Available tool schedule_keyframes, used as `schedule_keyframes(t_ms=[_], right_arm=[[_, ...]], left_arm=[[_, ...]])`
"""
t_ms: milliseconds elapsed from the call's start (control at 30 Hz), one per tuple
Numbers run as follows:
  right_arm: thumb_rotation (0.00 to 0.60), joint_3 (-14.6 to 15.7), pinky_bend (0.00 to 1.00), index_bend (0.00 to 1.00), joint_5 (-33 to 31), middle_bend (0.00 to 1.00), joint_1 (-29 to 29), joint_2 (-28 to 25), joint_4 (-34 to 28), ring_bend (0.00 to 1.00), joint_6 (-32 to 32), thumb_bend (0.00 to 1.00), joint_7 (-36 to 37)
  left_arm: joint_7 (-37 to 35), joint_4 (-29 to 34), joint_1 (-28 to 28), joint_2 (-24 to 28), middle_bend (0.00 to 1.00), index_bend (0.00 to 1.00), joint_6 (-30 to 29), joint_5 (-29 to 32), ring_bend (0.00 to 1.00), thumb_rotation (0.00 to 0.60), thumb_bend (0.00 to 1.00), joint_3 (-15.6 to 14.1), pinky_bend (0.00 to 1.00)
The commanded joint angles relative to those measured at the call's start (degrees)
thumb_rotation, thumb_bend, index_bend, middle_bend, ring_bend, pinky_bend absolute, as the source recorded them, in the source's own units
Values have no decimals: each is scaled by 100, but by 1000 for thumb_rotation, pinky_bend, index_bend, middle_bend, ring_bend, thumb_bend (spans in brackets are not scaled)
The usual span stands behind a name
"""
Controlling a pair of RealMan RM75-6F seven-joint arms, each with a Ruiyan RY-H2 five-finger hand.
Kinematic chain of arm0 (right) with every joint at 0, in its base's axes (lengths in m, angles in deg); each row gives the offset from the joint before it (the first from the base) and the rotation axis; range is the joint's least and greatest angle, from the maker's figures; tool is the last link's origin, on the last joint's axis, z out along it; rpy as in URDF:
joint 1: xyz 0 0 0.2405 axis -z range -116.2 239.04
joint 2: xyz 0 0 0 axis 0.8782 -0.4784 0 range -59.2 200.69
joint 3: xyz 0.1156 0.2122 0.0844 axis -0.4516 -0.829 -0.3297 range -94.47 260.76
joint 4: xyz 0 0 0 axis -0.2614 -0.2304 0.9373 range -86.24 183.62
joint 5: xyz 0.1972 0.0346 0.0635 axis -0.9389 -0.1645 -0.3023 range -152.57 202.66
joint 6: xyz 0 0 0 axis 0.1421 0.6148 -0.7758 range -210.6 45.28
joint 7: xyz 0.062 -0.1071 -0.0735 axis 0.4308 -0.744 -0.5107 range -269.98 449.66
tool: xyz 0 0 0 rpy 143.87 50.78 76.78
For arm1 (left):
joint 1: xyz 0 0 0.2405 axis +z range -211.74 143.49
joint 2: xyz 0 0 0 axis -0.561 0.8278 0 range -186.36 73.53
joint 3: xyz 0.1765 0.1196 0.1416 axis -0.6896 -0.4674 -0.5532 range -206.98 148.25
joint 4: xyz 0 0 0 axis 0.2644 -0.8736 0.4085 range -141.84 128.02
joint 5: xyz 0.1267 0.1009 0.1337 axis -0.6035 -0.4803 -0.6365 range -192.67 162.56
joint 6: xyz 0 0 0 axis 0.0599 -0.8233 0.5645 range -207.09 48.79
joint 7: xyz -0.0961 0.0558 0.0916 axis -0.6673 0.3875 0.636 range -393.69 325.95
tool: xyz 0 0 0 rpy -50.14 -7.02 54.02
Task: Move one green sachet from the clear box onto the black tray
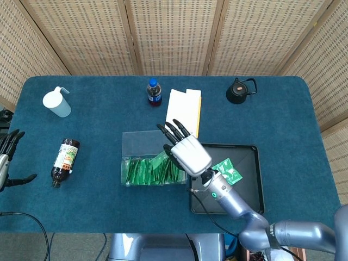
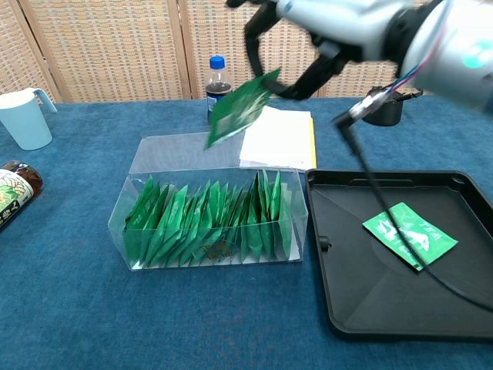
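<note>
My right hand (image 1: 187, 149) (image 2: 308, 35) is raised well above the clear box (image 2: 208, 212) (image 1: 133, 144) and pinches a green sachet (image 2: 239, 108) (image 1: 161, 159), which hangs tilted in the air over the box's back wall. Several green sachets (image 2: 208, 223) stand upright in the box's front half. Right of the box lies the black tray (image 2: 362, 308) (image 1: 247, 187), with one green sachet (image 2: 410, 235) (image 1: 232, 171) lying flat in it. My left hand (image 1: 6, 155) shows at the far left edge, off the table, fingers spread and empty.
Behind the box sit a cola bottle (image 2: 219, 87), a white and yellow booklet (image 2: 279, 137) and a black kettle (image 2: 385, 104). A pale blue jug (image 2: 23, 116) and a lying brown bottle (image 2: 11, 193) are on the left.
</note>
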Motion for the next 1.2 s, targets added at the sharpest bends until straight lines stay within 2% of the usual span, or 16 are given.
schedule_keyframes(t_ms=[33, 133, 267, 433, 533, 600, 633, 667, 700, 733, 767, 867, 1033, 1133, 1200], right_arm=[[600, -20, 48, 663, 125, 123, 270, -480, -342, 0, -234, 618, 26], [600, 72, 48, 663, 218, 123, 470, -796, -446, 0, -339, 621, 170], [600, 346, 48, 663, 468, 124, 798, -1187, -435, 0, -450, 622, 512], [600, 791, 48, 663, 828, 125, 1165, -1383, -105, 0, -512, 622, 1017], [600, 1093, 48, 663, 1077, 123, 1390, -1369, 307, 0, -559, 622, 1313], [600, 1225, 48, 623, 1257, 103, 1487, -1328, 608, 0, -595, 617, 1480], [600, 1258, 46, 531, 1309, 76, 1509, -1323, 687, 0, -603, 566, 1524], [600, 1294, 32, 366, 1343, 40, 1547, -1325, 777, 0, -611, 449, 1567], [600, 1319, 22, 242, 1340, 20, 1584, -1344, 823, 0, -609, 355, 1565], [600, 1317, 8, 95, 1324, 2, 1652, -1396, 841, 0, -686, 216, 1514], [600, 1306, 0, 24, 1344, 0, 1709, -1436, 827, 0, -780, 132, 1463], [600, 1267, 0, 0, 1418, 0, 1884, -1562, 748, 0, -1082, 57, 1314], [600, 1251, 0, 0, 1526, 0, 2199, -1701, 654, 0, -1567, 11, 1361], [600, 1322, 0, 0, 1555, 0, 2519, -1737, 630, 0, -1925, 0, 1539], [600, 1483, 0, 0, 1465, 0, 2912, -1710, 646, 0, -2236, 0, 1657]], left_arm=[[7, 12, 7, 3, 0, 0, -12, -10, 0, 600, 98, -6, 0], [17, 22, 9, 2, 0, 0, -19, -22, 0, 600, 98, -13, 0], [40, 53, 19, 5, 0, 0, -43, -38, 0, 600, 98, -20, 0], [50, 75, 37, 10, 0, 0, -77, -49, 0, 600, 97, -27, 0], [64, 75, 39, 6, 0, 0, -79, -51, 0, 600, 98, -31, 0], [85, 78, 33, 0, 0, 0, -73, -54, 0, 600, 98, -34, 0], [95, 79, 34, -4, 0, 0, -74, -55, 0, 600, 98, -37, 0], [112, 80, 33, -9, 0, 0, -74, -57, 0, 600, 97, -39, 0], [130, 82, 32, -14, 0, 0, -72, -55, 0, 600, 97, -41, 0], [162, 81, 31, -25, 0, 0, -64, -53, 0, 600, 97, -49, 0], [188, 81, 29, -35, 0, 0, -64, -47, 0, 600, 97, -50, 0], [241, 88, 29, -57, 0, 0, -66, -38, 0, 600, 98, -53, 0], [298, 85, 44, -93, 0, 0, -110, -74, 0, 600, 97, -70, 0], [365, 73, 87, -145, 0, 0, -195, -128, 0, 600, 97, -102, 0], [447, 44, 177, -238, 0, 0, -370, -229, 0, 600, 97, -155, 0]])
